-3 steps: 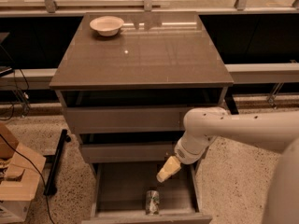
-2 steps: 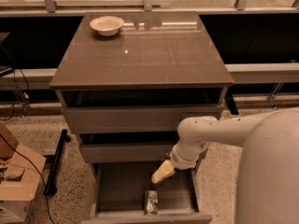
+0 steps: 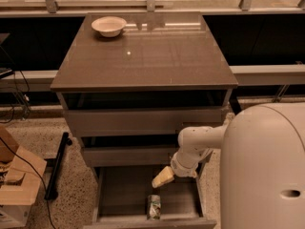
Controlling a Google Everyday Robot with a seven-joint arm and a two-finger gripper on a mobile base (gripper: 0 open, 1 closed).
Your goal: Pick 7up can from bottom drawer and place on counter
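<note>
Now pincer [image 3: 163,177] lower, nearer 7up can [image 3: 154,206], bottom drawer [image 3: 119,194] open

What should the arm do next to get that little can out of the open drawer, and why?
Probably lower the gripper down and forward onto the 7up can. The gripper hangs over the open bottom drawer, apart from the can, which sits near the front panel, so nothing is grasped yet.
</note>
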